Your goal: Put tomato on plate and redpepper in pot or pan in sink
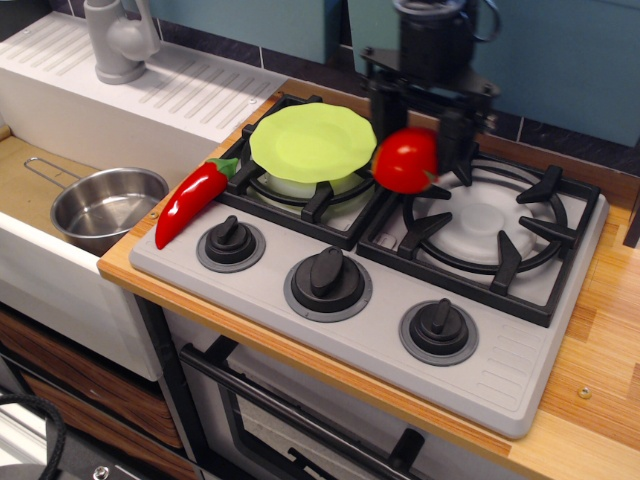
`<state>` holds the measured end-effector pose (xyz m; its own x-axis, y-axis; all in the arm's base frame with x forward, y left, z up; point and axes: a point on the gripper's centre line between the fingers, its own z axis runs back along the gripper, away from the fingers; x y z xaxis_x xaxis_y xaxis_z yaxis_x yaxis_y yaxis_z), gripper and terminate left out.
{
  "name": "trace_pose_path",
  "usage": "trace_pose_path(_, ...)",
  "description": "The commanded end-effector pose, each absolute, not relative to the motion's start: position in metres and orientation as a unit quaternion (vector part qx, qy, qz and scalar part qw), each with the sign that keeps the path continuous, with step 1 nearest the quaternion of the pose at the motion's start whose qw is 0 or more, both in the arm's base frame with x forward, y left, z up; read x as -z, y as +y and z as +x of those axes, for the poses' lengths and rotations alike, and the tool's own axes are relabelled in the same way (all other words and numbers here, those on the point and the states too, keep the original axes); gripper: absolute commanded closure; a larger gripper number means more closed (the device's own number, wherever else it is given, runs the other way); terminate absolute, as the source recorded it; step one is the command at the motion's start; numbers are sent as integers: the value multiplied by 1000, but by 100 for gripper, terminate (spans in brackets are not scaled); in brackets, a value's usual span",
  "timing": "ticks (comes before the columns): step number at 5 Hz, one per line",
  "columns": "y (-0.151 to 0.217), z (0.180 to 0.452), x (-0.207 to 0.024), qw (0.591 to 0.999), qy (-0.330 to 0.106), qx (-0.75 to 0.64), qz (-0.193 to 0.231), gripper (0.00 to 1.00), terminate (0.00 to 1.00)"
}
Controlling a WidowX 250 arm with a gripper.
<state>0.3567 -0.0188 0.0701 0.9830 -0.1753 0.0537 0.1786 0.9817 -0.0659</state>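
Observation:
My gripper (412,135) is shut on the round red tomato (405,160) and holds it above the stove, between the two burners, just right of the plate. The lime-green scalloped plate (311,141) rests on the left burner grate. The long red pepper (192,201) lies on the stove's left edge with its green cap pointing at the plate. The shiny steel pot (105,206) with a wire handle stands in the tan basin of the sink (30,185) at the left.
The grey stove top (500,370) has black grates (505,225) and three knobs (328,278) along its front. A grey faucet (118,40) stands on the white ribbed drainboard (190,90). A wooden counter (600,330) borders the stove on the right.

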Motion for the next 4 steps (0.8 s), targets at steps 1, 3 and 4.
trace_pose_path(1,13,371,-100,990,-80,113,-36,100,0)
trace_pose_path(3,39,381,-97,987,-84,132,-45,100,0)
trace_pose_path(4,49,386,-94,985,-89,142,-51,100,0)
